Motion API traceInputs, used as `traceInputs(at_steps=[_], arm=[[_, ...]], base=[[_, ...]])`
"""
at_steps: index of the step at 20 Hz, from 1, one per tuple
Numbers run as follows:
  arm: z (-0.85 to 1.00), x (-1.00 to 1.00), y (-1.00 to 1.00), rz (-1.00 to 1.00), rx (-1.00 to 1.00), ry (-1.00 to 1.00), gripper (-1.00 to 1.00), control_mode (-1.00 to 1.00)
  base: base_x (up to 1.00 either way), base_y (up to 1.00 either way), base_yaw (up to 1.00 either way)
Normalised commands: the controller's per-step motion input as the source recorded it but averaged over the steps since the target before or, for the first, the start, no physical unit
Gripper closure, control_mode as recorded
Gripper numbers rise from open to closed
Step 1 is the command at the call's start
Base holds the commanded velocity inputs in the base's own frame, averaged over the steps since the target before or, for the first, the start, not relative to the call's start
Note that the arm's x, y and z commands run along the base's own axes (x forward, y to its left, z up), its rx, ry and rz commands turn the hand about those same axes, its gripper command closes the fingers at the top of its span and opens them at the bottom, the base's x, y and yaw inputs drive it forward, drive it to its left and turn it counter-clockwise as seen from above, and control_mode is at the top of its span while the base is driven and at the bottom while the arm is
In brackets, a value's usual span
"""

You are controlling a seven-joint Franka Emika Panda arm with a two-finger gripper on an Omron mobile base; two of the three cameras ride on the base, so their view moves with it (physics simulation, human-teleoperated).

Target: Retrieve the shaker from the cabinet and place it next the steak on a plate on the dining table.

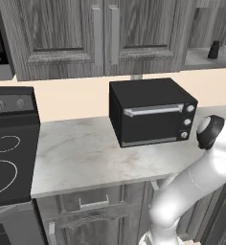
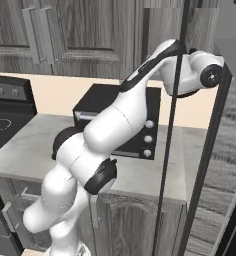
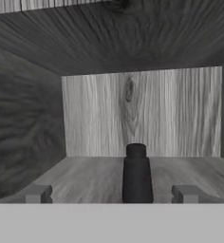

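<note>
The shaker, small and black with a narrower top, stands upright on the shelf inside the open grey wood-grain cabinet. My gripper is open, its two fingertips wide apart on either side of the shaker and just short of it, touching nothing. From the left base view the shaker shows on the shelf of the cabinet, at the top right past its closed doors. The arm reaches up and right into that opening. The steak, the plate and the dining table are out of view.
A black toaster oven sits on the marble counter under the cabinet. A black stove stands to the left. The opened cabinet door's edge crosses in front of the arm. Cabinet walls close in on both sides of the hand.
</note>
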Motion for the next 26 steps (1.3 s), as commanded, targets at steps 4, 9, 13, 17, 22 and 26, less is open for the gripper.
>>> traceInputs(at_steps=[4, 9, 13, 17, 22, 26], arm=[[0.00, 0.12, -0.26, 0.00, 0.00, 0.00, -1.00, -1.00], [0.00, 0.18, -0.06, -0.03, 0.00, 0.00, -1.00, -1.00], [0.00, 0.08, 0.00, -0.11, 0.00, 0.00, -1.00, -1.00], [0.00, 0.01, 0.00, -0.13, 0.00, 0.00, -1.00, -1.00], [0.00, 0.02, 0.18, -0.06, -0.04, 0.00, -1.00, -1.00], [0.00, 0.02, 0.22, -0.03, -0.05, 0.00, -1.00, -1.00]], base=[[0.00, 0.00, 0.00], [0.00, 0.00, 0.00], [0.00, 0.00, 0.00], [0.00, 0.00, 0.00], [0.00, 0.00, 0.00], [0.00, 0.00, 0.00]])
